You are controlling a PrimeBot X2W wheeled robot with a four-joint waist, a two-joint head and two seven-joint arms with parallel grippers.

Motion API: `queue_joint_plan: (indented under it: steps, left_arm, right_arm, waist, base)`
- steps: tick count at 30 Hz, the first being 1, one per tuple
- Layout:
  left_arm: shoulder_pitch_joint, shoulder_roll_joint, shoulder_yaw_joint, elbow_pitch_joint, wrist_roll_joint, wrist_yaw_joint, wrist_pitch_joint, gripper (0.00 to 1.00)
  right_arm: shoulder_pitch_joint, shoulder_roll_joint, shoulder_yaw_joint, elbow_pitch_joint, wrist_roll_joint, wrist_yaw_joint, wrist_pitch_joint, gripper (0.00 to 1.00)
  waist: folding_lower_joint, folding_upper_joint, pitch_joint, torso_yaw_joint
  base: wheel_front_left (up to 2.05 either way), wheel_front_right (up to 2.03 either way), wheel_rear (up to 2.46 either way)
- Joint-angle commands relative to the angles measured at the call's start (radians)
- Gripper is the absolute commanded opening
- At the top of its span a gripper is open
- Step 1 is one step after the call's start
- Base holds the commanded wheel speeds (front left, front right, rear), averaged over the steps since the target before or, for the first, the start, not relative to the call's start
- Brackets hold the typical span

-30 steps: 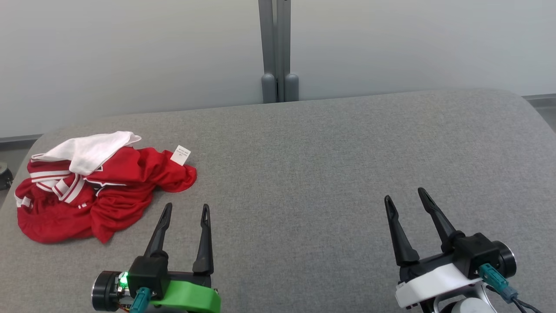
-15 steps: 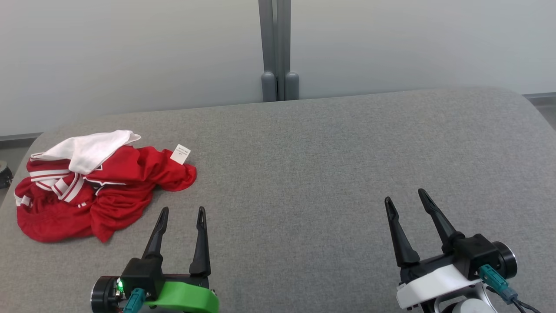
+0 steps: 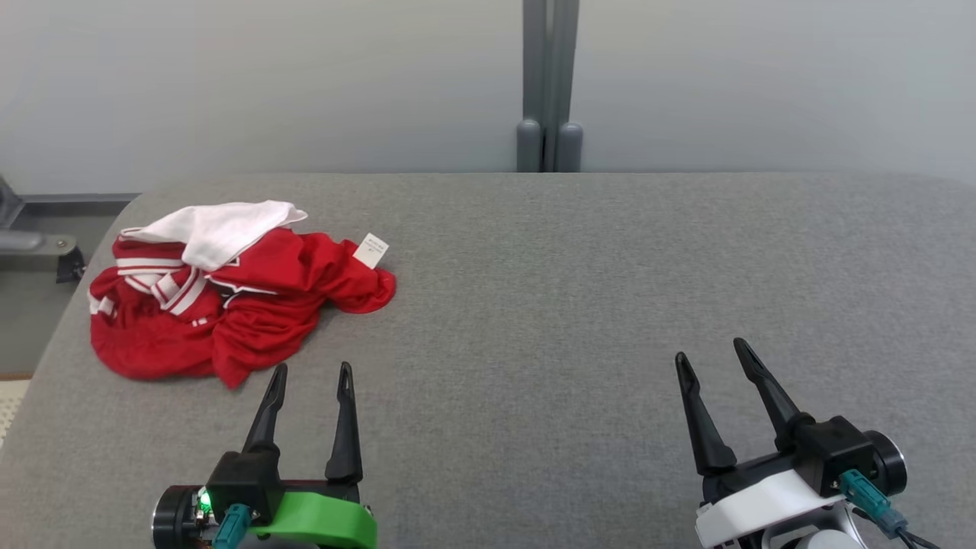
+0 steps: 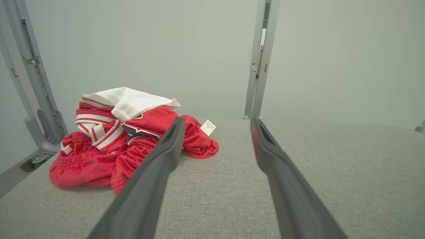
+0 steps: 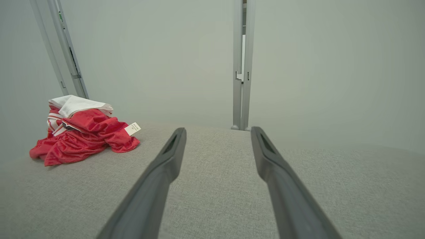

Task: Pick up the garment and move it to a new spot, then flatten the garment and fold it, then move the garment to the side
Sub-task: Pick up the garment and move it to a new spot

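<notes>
A crumpled red garment with white stripes, a white panel and a small white label lies bunched at the far left of the grey table. The same heap is the garment in the left wrist view and the garment at the left of the right wrist view. My left gripper hovers open just in front of the heap's near edge, nothing between its fingers. Far to the right my right gripper is open too, well apart from the cloth.
A grey wall with a vertical metal post stands behind the table. Metal frame parts and floor show past the table's left edge, close to the heap. Bare grey cloth stretches across the middle and right.
The head camera has turned left, so the whole picture shifted right. The left gripper has drawn slightly nearer the heap's front edge. The garment lies as before; the right gripper has moved slightly left over the table.
</notes>
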Motion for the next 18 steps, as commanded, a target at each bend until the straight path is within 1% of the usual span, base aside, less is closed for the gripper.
queue_joint_plan:
  steps: [1, 12, 18]
  left_arm:
    - [-0.004, 0.006, 0.007, 0.001, 0.009, 0.001, 0.0, 1.0]
    - [0.001, 0.006, 0.03, 0.0, 0.017, 0.01, 0.0, 1.0]
    - [0.007, 0.005, 0.044, -0.004, 0.024, 0.012, 0.0, 1.0]
  right_arm:
    - [0.003, -0.001, 0.005, 0.001, 0.006, 0.0, -0.003, 1.0]
    - [-0.001, -0.002, 0.01, 0.004, 0.011, 0.0, -0.003, 1.0]
    - [-0.009, -0.002, 0.015, 0.005, 0.017, 0.0, -0.003, 1.0]
  waist:
    - [0.0, -0.0001, 0.01, 0.061]
    - [0.0, -0.0001, 0.017, 0.208]
    - [0.0, -0.0001, 0.014, 0.263]
  base:
    - [0.0, 0.0, 0.0]
    - [0.0, 0.0, 0.0]
    - [0.0, 0.0, 0.0]
